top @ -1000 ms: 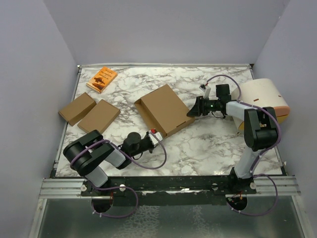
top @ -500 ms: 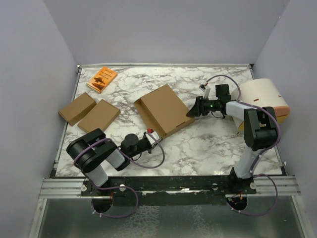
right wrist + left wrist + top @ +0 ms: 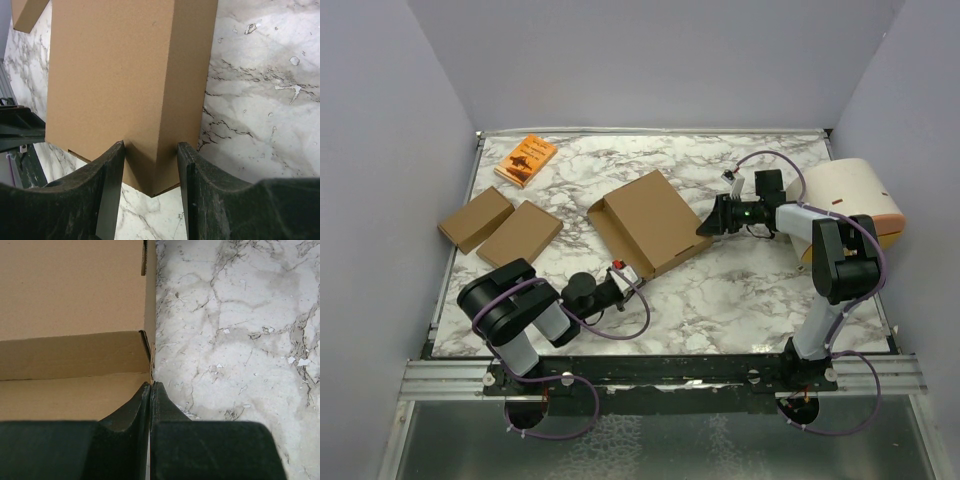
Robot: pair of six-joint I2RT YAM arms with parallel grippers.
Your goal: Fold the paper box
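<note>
The paper box (image 3: 650,220) is a flat brown cardboard mailer lying slantwise in the middle of the marble table, with its left side flap (image 3: 610,235) standing a little proud. My right gripper (image 3: 706,226) reaches in from the right. Its fingers press on both sides of the box's right corner (image 3: 152,165), so it is shut on that corner (image 3: 150,147). My left gripper (image 3: 623,272) lies low at the box's near corner. It is shut with the thin cardboard edge pinched between its fingertips.
Two small folded brown boxes (image 3: 475,218) (image 3: 521,234) lie at the left edge. An orange book (image 3: 526,160) sits at the back left. A cream and peach rounded object (image 3: 855,200) stands at the table's right edge. Grey walls close in on three sides.
My left gripper has drawn back a little to the left. The box's left end has shifted slightly left. The right gripper keeps its hold.
</note>
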